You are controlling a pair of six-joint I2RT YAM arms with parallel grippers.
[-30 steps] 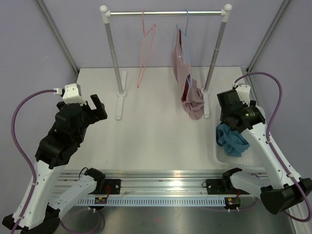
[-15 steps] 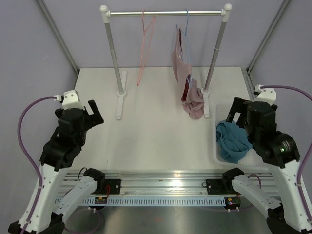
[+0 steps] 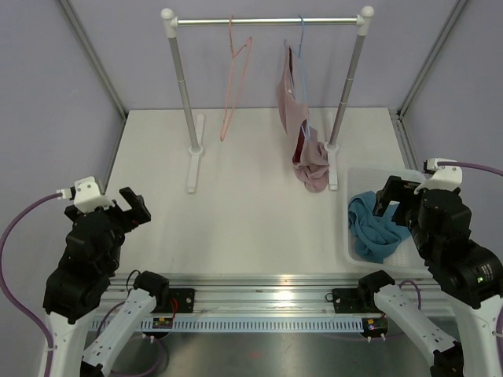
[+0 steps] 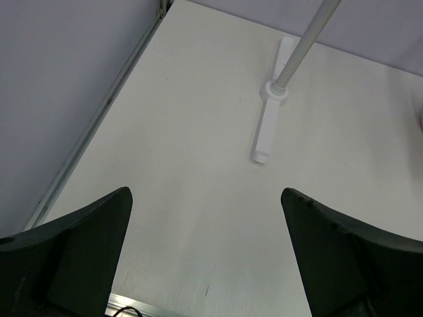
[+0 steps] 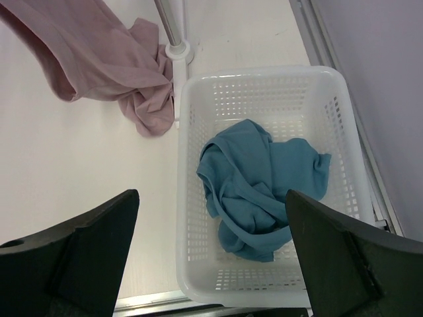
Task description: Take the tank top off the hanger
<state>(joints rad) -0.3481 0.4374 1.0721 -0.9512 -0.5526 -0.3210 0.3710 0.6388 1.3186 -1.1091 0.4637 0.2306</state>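
Note:
The teal-blue tank top (image 3: 372, 228) lies crumpled in a white perforated basket (image 3: 355, 250) at the table's right; the right wrist view shows the top (image 5: 258, 187) inside the basket (image 5: 188, 119). The pink wire hanger (image 3: 234, 75) hangs bare on the rail (image 3: 267, 21). My right gripper (image 3: 402, 198) is open and empty, raised above the basket (image 5: 211, 218). My left gripper (image 3: 130, 210) is open and empty over the table's near left; in the left wrist view the gripper (image 4: 206, 218) has only bare table between its fingers.
A dusty pink top (image 3: 302, 129) hangs from a light blue hanger (image 3: 301, 47) on the rail, its lower part bunched on the table (image 5: 142, 105). The rack's posts (image 3: 183, 86) stand on white feet (image 4: 268, 129). Metal frame rails border the table.
The left arm has drawn back toward the near edge and the right has risen. The right gripper is still above the basket, where the tank top lies. The pink hanger swung slightly.

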